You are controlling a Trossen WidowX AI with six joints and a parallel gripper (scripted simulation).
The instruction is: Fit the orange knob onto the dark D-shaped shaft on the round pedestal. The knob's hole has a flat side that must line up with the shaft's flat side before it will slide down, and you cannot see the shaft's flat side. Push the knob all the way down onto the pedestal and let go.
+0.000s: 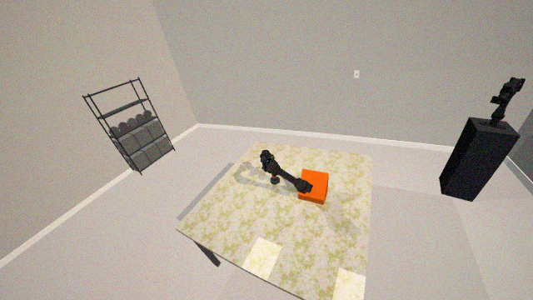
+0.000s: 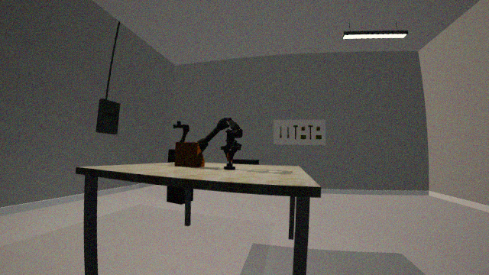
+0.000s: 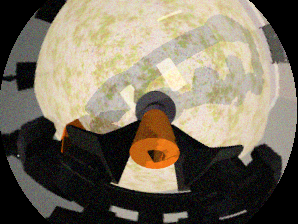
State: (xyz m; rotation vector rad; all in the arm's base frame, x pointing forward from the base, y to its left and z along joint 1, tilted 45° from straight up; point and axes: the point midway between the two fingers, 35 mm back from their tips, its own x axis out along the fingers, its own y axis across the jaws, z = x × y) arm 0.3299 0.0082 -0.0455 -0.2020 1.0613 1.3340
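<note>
The orange knob (image 3: 153, 131) (image 2: 229, 157) is upright over the dark round pedestal (image 3: 155, 97) (image 2: 229, 167) (image 1: 275, 181). My gripper (image 2: 230, 153) is shut on the knob, with one finger on each side, and points down. In the wrist view the knob's near end shows a dark angular opening, and its far end is over the middle of the pedestal. The shaft is not visible. Whether a small gap is left between knob and pedestal I cannot tell. In the top view the arm hides most of the knob.
The arm reaches over from an orange block (image 1: 317, 185) (image 2: 186, 154) on the patterned table (image 1: 233, 217) (image 2: 153, 173). Beyond the table, another arm stands on a black pillar (image 1: 475, 160), and a shelf rack (image 1: 123, 107) stands by the wall.
</note>
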